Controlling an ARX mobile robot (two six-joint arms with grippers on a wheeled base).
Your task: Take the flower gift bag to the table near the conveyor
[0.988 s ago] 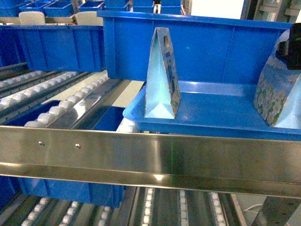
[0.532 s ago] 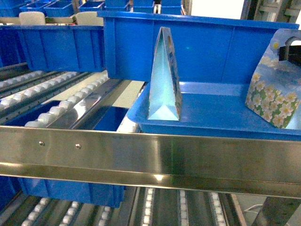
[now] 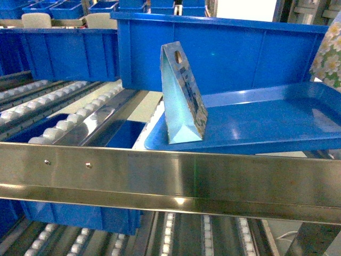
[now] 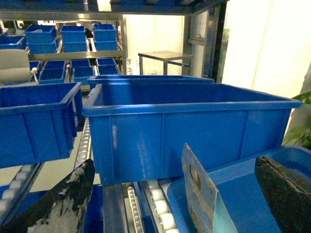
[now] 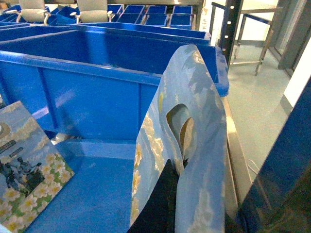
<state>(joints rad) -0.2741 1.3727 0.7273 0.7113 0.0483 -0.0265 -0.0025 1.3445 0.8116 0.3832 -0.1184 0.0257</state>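
Head view: A flower gift bag [image 3: 329,53] hangs at the far right edge, up off the tilted blue tray [image 3: 277,120] — only a flowered corner shows. A second bag [image 3: 182,98] stands upright at the tray's left end. The conveyor [image 3: 160,176] crosses the foreground as a steel rail, with roller lanes [image 3: 64,114] and blue bins [image 3: 213,50] behind. No gripper is visible here, and no table.

Left wrist view: The left gripper [image 4: 175,194] stands spread, dark fingers [image 4: 68,199] at either lower corner, nothing between them. The second bag's top edge, just ahead of it, stays untouched in the tray.

Right wrist view: The right gripper [image 5: 194,204] is closed on the flower gift bag near its cut-out handle [image 5: 180,131]; one dark finger [image 5: 160,204] presses the paper from the front. The bag sits upright in the grasp, with the tray floor below it.

Step in hand: By the look of it, the lift-out — bag gripped and raised, carrying not yet begun.

Next move: Likely a swing clear of the bin wall and rail, then a turn toward the table — visible beyond the bins in both wrist views, so the base may need to move.
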